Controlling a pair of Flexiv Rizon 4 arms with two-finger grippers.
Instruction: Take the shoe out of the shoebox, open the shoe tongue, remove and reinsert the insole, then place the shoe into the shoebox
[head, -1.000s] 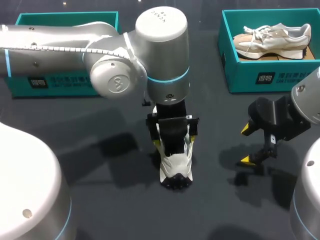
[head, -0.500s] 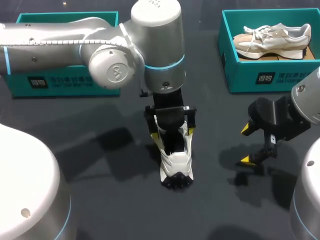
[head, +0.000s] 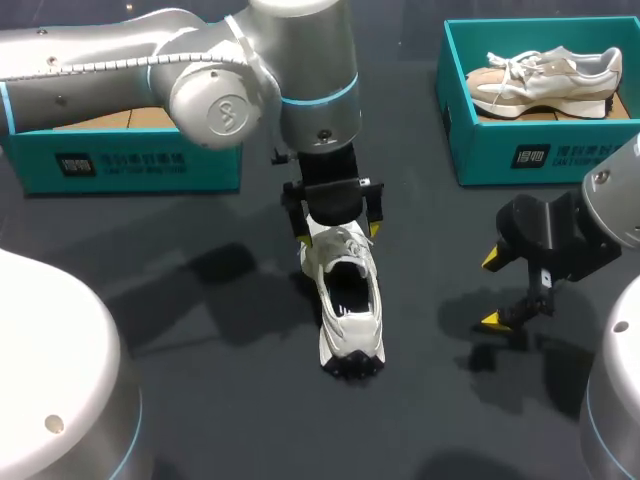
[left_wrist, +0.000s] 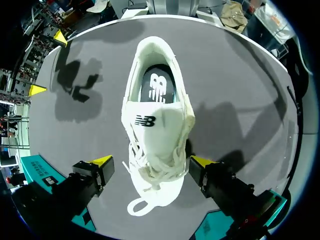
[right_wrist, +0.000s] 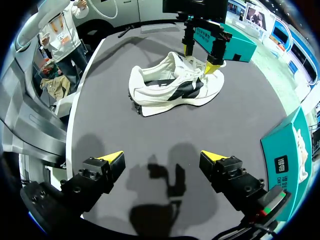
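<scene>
Since the shoe (head: 345, 300) sits out at 4 o'clock of the shoebox (head: 130, 165), unboxing looks done; left gripper (head: 339, 234) straddles its laces (left_wrist: 150, 170), jaws apart, right gripper (head: 491, 290) likewise spread at 3 o'clock, insole (left_wrist: 156, 89) job probably all left

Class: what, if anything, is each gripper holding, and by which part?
Nothing is held. The left gripper stands open astride the white shoe's laced front without clamping it. The right gripper is open and empty.
</scene>
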